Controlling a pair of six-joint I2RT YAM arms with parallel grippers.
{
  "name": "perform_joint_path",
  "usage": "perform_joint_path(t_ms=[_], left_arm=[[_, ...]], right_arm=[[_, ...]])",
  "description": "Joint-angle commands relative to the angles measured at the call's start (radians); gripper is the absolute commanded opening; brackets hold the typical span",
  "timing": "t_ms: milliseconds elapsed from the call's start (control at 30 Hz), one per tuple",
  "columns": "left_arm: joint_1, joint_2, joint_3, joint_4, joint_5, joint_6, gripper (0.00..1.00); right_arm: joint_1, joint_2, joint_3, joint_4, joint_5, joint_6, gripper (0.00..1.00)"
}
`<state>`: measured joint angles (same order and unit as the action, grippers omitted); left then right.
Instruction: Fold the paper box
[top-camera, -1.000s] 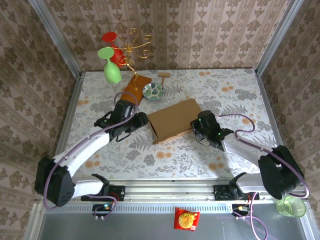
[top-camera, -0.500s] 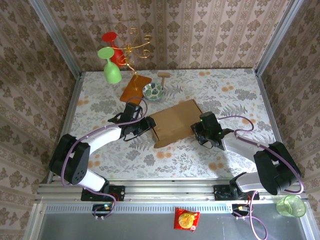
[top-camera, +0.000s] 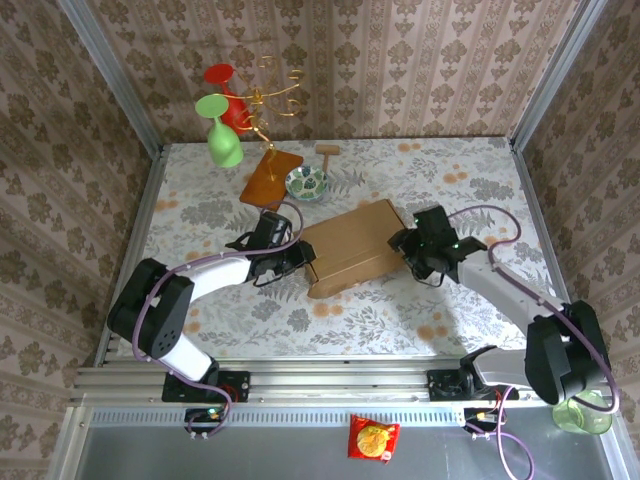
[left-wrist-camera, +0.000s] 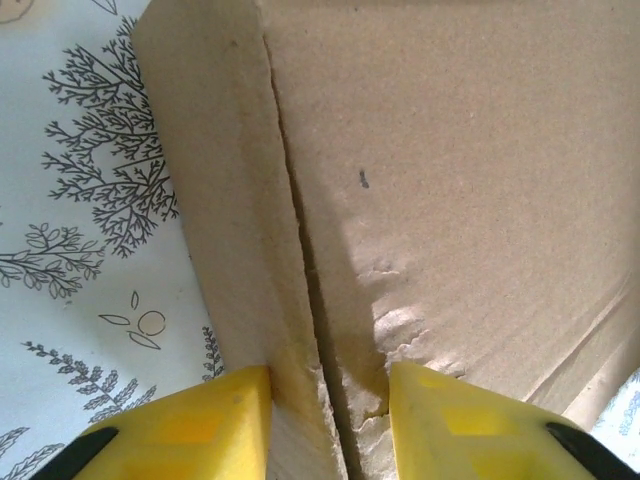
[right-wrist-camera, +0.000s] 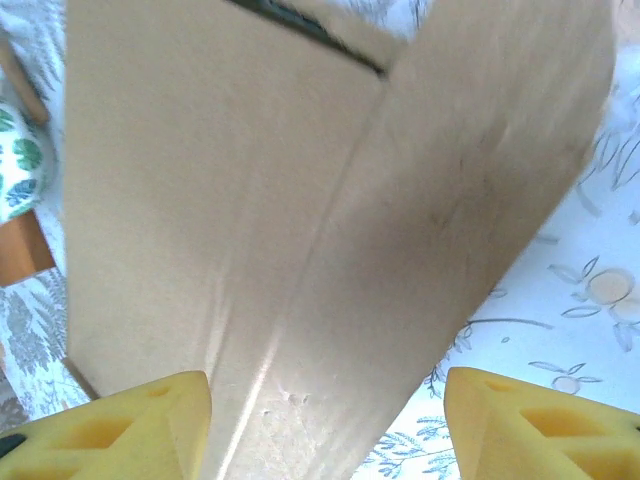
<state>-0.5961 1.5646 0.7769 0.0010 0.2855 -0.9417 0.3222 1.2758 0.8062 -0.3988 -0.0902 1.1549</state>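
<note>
The paper box, a flat tan cardboard mailer, lies in the middle of the flowered table. My left gripper is at its left end. In the left wrist view the box's corner edge runs between my yellow fingers, one pressed on the side wall and the other on the crumpled top face; the left gripper is closing on it. My right gripper sits at the box's right end. Its fingers stand wide apart around the box, and the gripper is open.
A reddish wooden board, a patterned bowl and a small mallet lie behind the box. A gold wire stand holds a green glass and a red glass at the back left. Patterned walls enclose the table.
My left gripper moved right to the box's left edge and began closing on it. My right gripper opened from shut and drew back slightly to the right.
</note>
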Motion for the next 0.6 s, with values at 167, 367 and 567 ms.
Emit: perform_joint_path(t_ms=[167, 367, 567], left_arm=[[-0.017, 0.023, 0.008, -0.054, -0.011, 0.052, 0.16], [-0.018, 0.016, 0.018, -0.110, -0.034, 0.108, 0.08], [0.001, 0.015, 0.007, -0.108, -0.032, 0.137, 0.00]], right_arm=[[-0.224, 0.019, 0.169, -0.215, -0.123, -0.454, 0.70], [-0.298, 0.279, 0.341, -0.204, -0.299, -0.705, 0.70], [-0.321, 0.535, 0.492, -0.291, -0.444, -0.874, 0.73]])
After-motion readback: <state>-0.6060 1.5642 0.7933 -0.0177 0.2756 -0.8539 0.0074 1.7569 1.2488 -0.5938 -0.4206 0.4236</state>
